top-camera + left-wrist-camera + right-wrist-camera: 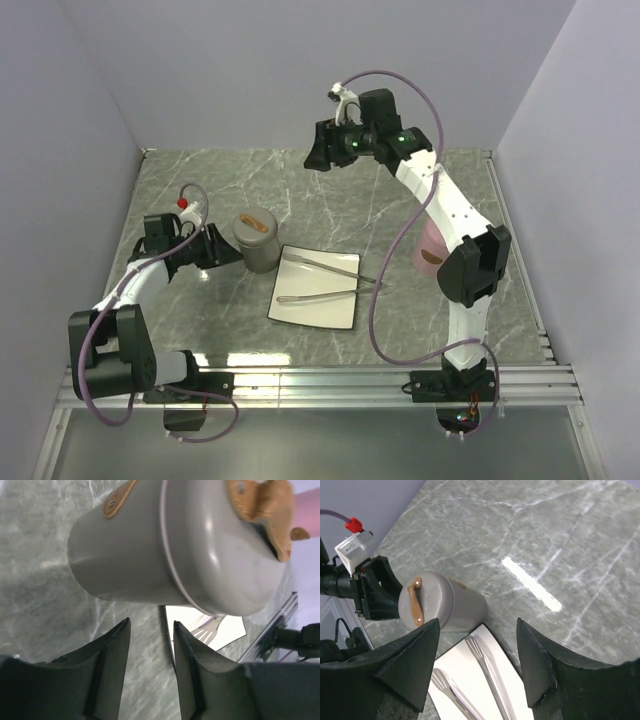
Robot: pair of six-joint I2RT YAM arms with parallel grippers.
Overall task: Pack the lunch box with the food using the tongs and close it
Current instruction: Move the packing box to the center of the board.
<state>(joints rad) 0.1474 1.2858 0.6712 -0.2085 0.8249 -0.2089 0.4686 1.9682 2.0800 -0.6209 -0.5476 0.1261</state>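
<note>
The lunch box (256, 240) is a grey round canister with its lid on and a brown strap handle on top; it stands just left of the white plate (315, 312). The silver tongs (320, 266) lie spread across that plate. No food shows in any view. My left gripper (232, 257) sits low beside the lunch box (175, 545), open (151, 625), with only table between its fingers. High over the back of the table, my right gripper (315, 155) is open (478, 622) and empty, looking down on the lunch box (440, 607), tongs (487, 665) and plate (465, 672).
A pink object (432, 245) stands partly hidden behind the right arm, to the right of the plate. Grey walls close in the marble table on three sides. A metal rail (320, 385) runs along the near edge.
</note>
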